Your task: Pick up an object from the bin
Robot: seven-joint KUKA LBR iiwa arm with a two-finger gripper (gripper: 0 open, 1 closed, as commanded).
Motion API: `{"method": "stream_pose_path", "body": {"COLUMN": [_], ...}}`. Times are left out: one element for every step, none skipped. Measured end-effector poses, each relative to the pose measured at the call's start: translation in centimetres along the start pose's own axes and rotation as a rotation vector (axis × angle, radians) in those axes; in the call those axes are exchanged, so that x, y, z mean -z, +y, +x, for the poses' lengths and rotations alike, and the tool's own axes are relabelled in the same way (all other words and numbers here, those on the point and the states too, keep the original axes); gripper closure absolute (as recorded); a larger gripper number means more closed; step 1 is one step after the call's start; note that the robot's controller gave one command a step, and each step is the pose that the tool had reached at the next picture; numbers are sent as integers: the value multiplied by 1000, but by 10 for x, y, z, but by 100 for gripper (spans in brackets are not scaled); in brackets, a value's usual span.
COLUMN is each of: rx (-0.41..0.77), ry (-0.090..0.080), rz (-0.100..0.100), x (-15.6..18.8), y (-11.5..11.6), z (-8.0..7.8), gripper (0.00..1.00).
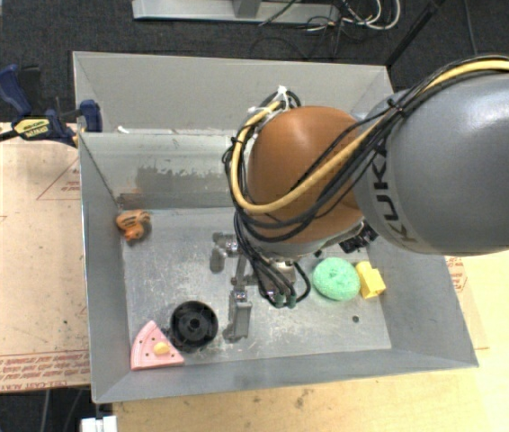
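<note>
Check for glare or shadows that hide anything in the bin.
Camera view: the lighting is even. There is a mottled sheen on the back wall of the bin but no washed-out glare, and only faint shadow beneath the gripper. The black round thing, pink wedge and green disc are evenly lit.

Arm [457,165] from right (jaws spread, downward)

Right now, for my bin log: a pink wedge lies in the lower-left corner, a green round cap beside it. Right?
No: the camera view shows the round cap beside the pink wedge in the lower-left corner is black, not green.
</note>
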State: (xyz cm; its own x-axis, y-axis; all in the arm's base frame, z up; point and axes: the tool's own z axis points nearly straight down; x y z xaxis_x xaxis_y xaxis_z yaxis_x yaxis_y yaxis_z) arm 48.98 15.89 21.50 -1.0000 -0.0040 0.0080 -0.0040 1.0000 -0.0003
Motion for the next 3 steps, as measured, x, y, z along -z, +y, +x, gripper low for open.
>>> {"method": "stream_pose_path", "body": {"rx": [-4,70,139], "ry": [-8,-12,-10], "rz": [-1,-1,-5], "x": [4,-24,-71], "y": [-1,40,37], "z": [-2,-12,-4], "gripper": [0,0,0]}}
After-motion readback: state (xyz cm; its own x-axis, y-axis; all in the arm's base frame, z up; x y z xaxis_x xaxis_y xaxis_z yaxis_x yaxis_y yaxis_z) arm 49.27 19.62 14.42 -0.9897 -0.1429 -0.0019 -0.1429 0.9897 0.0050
